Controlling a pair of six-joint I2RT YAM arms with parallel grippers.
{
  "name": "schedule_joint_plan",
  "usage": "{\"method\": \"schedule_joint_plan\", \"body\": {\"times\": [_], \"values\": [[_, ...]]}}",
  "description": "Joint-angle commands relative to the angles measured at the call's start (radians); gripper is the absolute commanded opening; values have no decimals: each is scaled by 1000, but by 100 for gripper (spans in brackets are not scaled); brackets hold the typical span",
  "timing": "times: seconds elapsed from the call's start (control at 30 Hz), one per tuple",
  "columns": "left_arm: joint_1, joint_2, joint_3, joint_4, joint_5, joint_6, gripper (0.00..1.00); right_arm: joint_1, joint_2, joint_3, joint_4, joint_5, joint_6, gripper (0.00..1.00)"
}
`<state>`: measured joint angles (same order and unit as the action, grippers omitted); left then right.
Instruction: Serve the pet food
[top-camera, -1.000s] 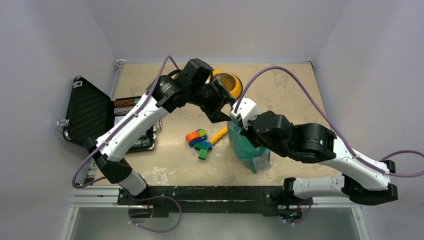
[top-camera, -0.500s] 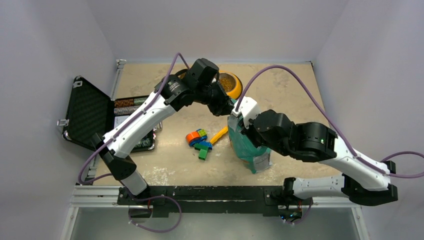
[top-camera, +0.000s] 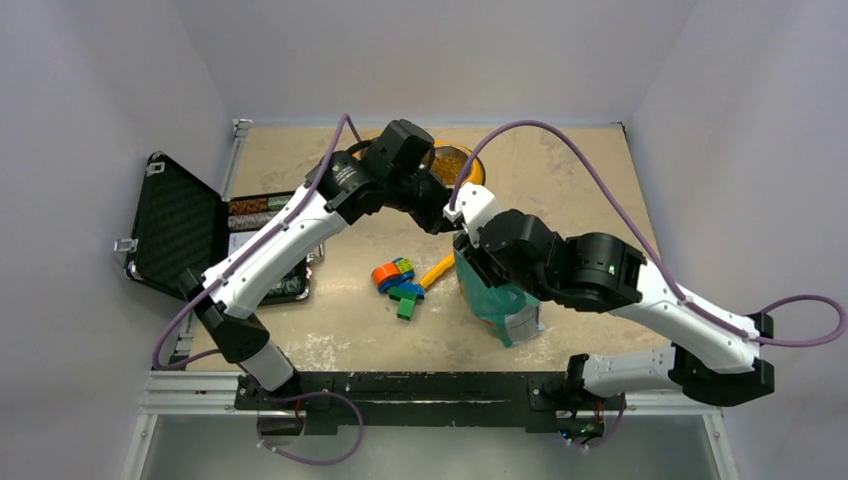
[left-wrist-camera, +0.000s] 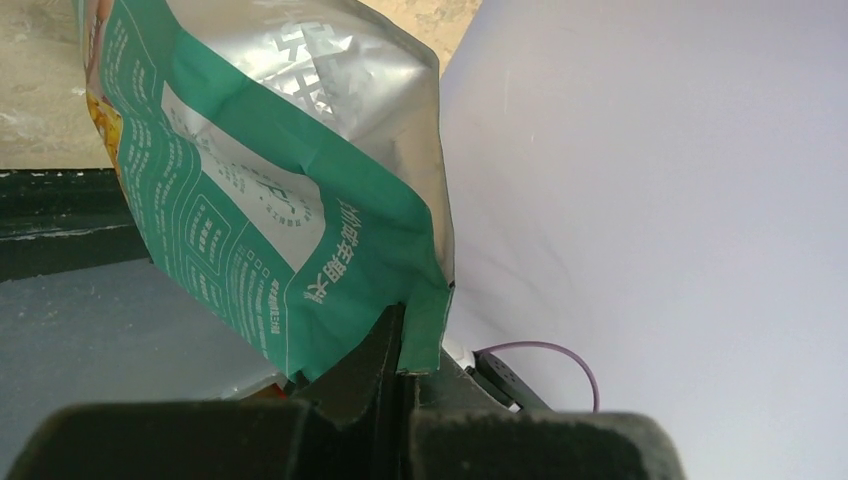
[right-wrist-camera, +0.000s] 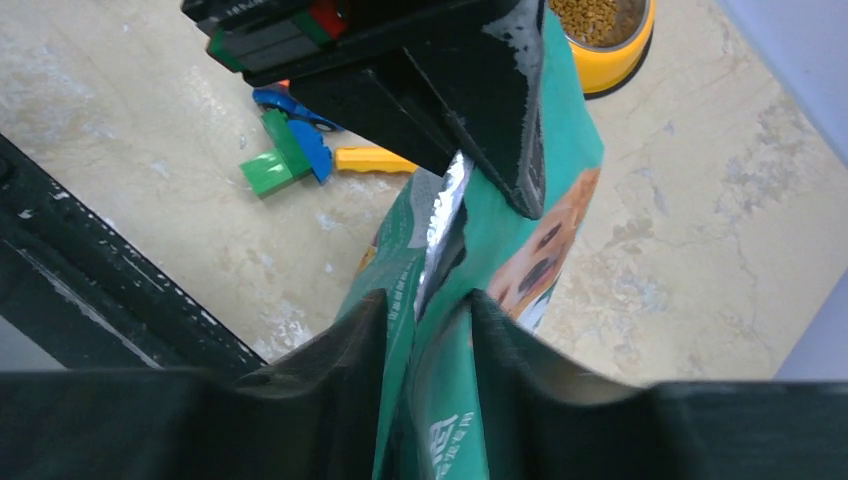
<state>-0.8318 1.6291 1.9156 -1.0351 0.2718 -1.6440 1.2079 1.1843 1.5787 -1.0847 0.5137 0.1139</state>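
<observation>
1. Small brown kibble pellets (right-wrist-camera: 595, 18), a loose heap in a yellow bowl (right-wrist-camera: 628, 62) at the far side of the tabletop (top-camera: 560, 170).
2. Teal-green and silver bag (left-wrist-camera: 280, 200) (golden dog on one face) upright near the bowl.
3. Pinched at its top corner by the left jaws, pressed together.
4. Between the right jaws too, still closing on its upper edge.

I have the left arm (top-camera: 270, 240) reaching far up the table and bent back at the wrist, with the left gripper (left-wrist-camera: 403, 345) pinched tight on a corner of the teal-green and white foil bag (left-wrist-camera: 250, 200). The right arm (top-camera: 690, 322) stretches in from the right. The right gripper (right-wrist-camera: 428, 325) is closing on the same bag's top edge between both fingers, just beside the left one.
</observation>
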Motion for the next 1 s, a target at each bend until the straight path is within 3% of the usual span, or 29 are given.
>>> {"method": "schedule_joint_plan", "body": {"times": [0.0,0.1,0.13,0.23,0.4,0.5,0.7,0.73,0.8,0.97], "values": [[21,-97,9,136,-25,-79,0,-16,-13,14,-49,23,32,28],[34,-112,-16,160,-56,-73,0,-15,-28,-1,-150,34,95,3],[45,-115,-28,179,-62,-71,0,-13,-40,-13,-195,16,120,0],[84,-115,-32,208,-92,-44,0,6,-117,-65,-302,-29,199,0],[108,-104,2,215,-102,-21,0,12,-257,-130,-260,-75,245,0],[108,-95,10,214,-74,-33,0,12,-196,-93,-266,-36,244,16],[107,-117,14,211,-74,-43,0,12,-98,-48,-246,20,232,26],[106,-122,13,210,-80,-44,0,12,-91,-45,-247,21,233,23],[108,-132,6,204,-89,-43,0,12,-83,-40,-265,40,239,0],[113,-143,-35,211,-98,-53,0,40,-197,-68,-314,84,274,0]]}}
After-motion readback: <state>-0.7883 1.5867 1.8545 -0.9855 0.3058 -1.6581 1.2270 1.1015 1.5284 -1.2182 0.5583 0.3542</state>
